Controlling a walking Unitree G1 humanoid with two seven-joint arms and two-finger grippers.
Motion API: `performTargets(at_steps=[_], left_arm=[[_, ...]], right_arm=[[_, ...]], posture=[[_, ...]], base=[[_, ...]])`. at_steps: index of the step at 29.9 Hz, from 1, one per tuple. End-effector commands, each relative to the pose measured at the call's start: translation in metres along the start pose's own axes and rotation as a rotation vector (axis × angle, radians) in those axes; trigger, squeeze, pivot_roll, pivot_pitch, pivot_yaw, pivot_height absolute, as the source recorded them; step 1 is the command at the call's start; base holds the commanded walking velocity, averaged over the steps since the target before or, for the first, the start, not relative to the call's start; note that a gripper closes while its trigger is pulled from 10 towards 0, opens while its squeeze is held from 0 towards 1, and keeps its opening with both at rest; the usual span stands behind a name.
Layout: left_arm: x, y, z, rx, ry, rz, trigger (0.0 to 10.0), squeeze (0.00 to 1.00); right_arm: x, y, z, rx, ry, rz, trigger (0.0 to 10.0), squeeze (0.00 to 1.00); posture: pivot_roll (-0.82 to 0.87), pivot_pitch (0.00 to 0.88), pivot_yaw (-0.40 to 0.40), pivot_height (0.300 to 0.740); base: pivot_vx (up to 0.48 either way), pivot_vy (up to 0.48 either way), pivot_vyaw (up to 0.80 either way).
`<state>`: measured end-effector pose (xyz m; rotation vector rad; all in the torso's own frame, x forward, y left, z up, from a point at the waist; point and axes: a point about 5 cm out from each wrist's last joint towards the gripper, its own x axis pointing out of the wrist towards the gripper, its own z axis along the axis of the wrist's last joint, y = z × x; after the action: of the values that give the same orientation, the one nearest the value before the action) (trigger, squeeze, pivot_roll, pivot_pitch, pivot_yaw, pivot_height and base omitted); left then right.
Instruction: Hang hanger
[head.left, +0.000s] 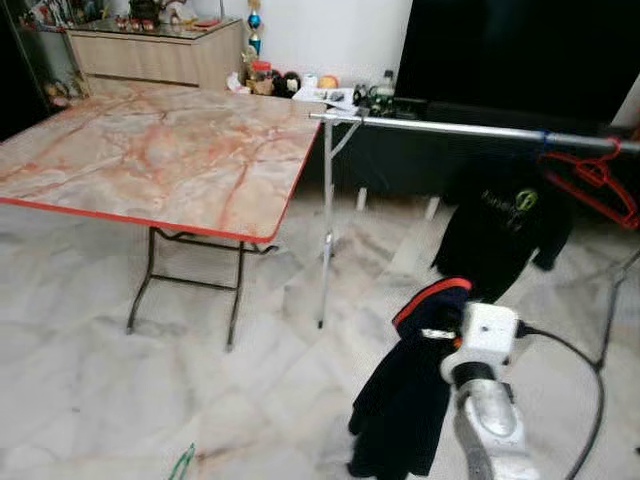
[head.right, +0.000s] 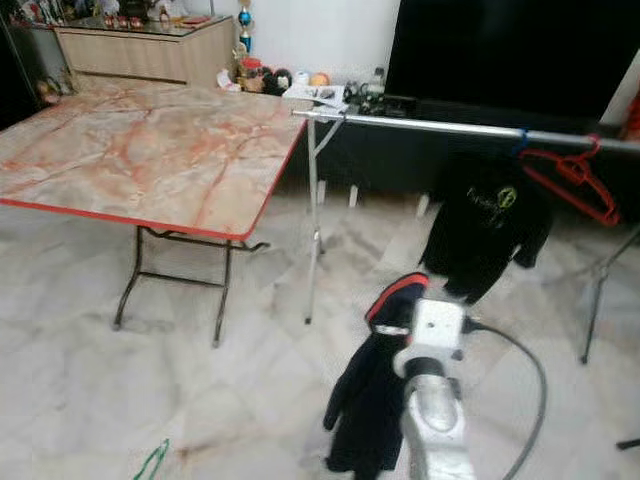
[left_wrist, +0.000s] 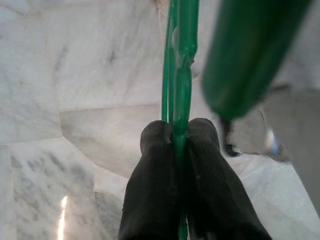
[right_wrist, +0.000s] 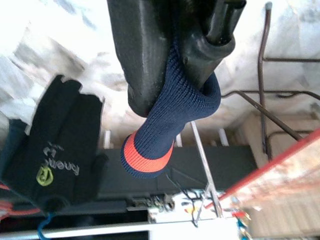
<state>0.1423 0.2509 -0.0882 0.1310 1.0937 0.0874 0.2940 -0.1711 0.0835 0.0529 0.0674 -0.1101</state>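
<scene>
Two end effectors are gripping: the left end effector (left_wrist: 179, 137) is clamping a green hanger (left_wrist: 181, 60) low over the floor, the right end effector (right_wrist: 172, 55) a navy garment (head.left: 405, 400). Dangling cloth is risking snagging before the rail (head.left: 470, 128).

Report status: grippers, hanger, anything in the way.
Left gripper shut on green hanger, low. Right gripper shut on navy garment. Rail ahead, black shirt and red hanger on it.
</scene>
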Motion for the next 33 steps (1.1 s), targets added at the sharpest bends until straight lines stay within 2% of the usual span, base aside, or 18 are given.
performTargets(at_steps=[1,33], left_arm=[[-0.0005,0.0047,0.0003,-0.003,0.002,0.014,10.0,0.0],[0.0008,0.0012,0.0046,-0.031,0.001,0.009,10.0,0.0]], right_arm=[[0.004,0.0055,0.0116,0.008,-0.044,0.015,10.0,0.0],[0.0106,0.0089,0.0164,0.0,-0.055,0.025,10.0,0.0]], posture=[[0.1,0.0,-0.033,0.74],[0.11,0.0,-0.038,0.74]], base=[[0.0,0.36,0.0],[0.0,0.36,0.0]])
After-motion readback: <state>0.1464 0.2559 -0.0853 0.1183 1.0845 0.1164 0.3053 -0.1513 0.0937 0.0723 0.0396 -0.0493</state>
